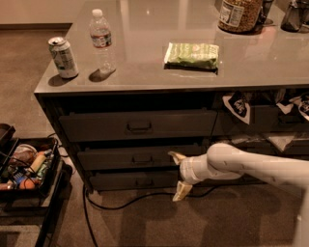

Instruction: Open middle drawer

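Note:
The middle drawer point(125, 157) is the low dark-grey front with a small bar handle point(142, 158), second of three stacked under the counter. It stands about level with the fronts above and below it. My gripper point(179, 174) on the white arm is at the drawer's right end, well right of the handle. Its fingers are spread wide, one fingertip point(175, 156) at the middle drawer's front and the other point(182, 192) low by the bottom drawer point(130, 180). It holds nothing.
The taller top drawer point(137, 125) sits above. On the counter point(270, 62) are a can point(63, 57), a water bottle point(102, 40), a green packet point(191, 54) and a jar point(240, 14). A black cart point(29, 178) of items stands left. A cable point(120, 202) lies on the floor.

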`<state>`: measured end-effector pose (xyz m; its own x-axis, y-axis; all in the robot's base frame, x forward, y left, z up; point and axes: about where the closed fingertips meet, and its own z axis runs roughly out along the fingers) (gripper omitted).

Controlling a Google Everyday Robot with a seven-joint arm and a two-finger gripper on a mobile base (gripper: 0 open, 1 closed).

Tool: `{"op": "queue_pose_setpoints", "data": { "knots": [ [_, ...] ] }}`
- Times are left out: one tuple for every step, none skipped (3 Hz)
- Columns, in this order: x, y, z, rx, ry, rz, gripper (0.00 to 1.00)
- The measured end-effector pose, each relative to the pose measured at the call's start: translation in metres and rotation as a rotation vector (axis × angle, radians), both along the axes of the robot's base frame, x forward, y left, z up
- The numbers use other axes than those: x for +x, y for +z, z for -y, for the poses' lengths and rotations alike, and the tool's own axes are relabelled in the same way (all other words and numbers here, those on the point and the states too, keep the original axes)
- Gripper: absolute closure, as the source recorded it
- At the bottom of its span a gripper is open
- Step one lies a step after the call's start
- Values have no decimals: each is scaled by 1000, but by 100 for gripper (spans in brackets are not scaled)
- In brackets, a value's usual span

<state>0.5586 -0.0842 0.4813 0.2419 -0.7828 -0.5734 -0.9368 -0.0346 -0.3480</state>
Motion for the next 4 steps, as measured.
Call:
{"op": "queue_pose_setpoints", "data": {
  "knots": [
    [27,-20,-14,-19,41,14,0],
    [54,-25,-20,-29,28,56,0],
    [76,-34,-17,-3,-26,100,0],
    [78,-35,-17,-2,-31,103,0]
  ]
}}
